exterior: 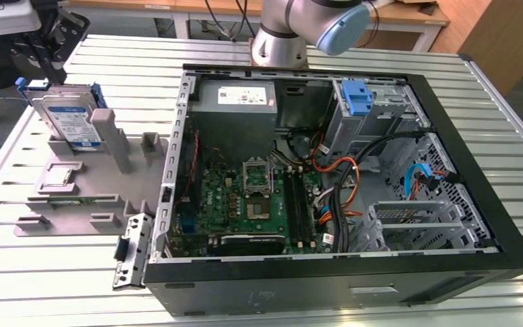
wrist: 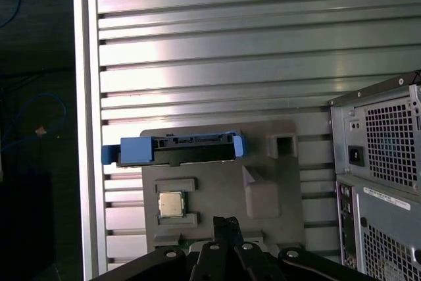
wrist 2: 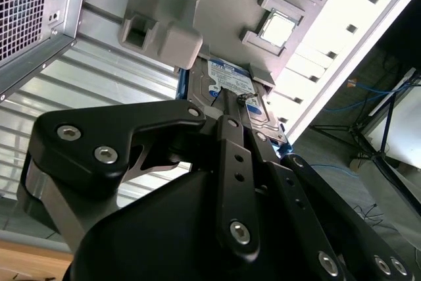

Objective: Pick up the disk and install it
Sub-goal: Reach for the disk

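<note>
We judge the step in hand to be the pick-up. The disk (exterior: pixel 66 122) stands on its edge in a slot at one end of a grey holder (exterior: pixel 71 184), which lies on the ribbed metal table (exterior: pixel 52 286) to the exterior view's left of the open computer case (exterior: pixel 479 170); it is outside the case, so nothing is installed yet. The gripper (exterior: pixel 45 65) hangs above the disk's top edge. In the first wrist view its fingers (wrist: pixel 227 223) lie together with nothing between them; we cannot tell whether they touch the disk.

To do this well, we think the fingers must part wider than the disk is thick and close across its two flat faces; the first wrist view shows the disk (wrist: pixel 177 149) edge-on, which helps to square the wrist to that edge. A hold near the middle of the edge should keep the disk from swinging, and the blue frame at its ends looks too springy to bear the squeeze; a straight pull along the slot ought to spare the holder's posts.

As for writing, the disk (wrist 2: pixel 230 80) carries a white-and-blue label, and the power supply (exterior: pixel 239 99) inside the case bears a white sticker; we leave the print on both unread. A small square chip (wrist: pixel 171 205) sits in a pocket of the holder.
</note>
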`<state>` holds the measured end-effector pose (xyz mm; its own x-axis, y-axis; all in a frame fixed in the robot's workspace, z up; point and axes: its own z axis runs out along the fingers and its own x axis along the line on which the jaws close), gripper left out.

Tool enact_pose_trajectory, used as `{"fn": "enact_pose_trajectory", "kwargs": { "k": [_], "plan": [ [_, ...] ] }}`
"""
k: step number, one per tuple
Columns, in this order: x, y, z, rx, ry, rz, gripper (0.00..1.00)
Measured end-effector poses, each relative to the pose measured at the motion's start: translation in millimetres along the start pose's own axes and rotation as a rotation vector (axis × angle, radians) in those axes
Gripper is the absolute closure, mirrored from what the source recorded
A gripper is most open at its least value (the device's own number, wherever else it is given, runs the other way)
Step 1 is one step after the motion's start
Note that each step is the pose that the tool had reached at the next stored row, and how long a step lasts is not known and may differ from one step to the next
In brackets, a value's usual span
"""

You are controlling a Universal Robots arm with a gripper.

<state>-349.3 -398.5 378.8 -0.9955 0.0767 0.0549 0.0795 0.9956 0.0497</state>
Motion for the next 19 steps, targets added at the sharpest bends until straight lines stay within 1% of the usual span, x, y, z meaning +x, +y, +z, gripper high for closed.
{"fn": "enact_pose_trajectory", "kwargs": {
  "k": [5, 6, 9, 11, 16, 19],
  "plan": [
    [0.0, 0.0, 0.2, 0.0, 0.0016, 0.0, 0.9],
    [-0.1, 0.0, 0.4, 0.0001, 0.0038, 0.0, 0.9],
    [-0.1, -0.1, 1.2, 0.0012, 0.0152, 0.001, 0.9],
    [-0.1, -0.1, 1.5, 0.0016, 0.0203, 0.001, 0.9],
    [-0.1, -0.1, 2.1, 0.0021, 0.0278, 0.002, 0.9],
    [-0.1, -0.1, 2.3, 0.0024, 0.0302, 0.002, 0.9]
  ]
}}
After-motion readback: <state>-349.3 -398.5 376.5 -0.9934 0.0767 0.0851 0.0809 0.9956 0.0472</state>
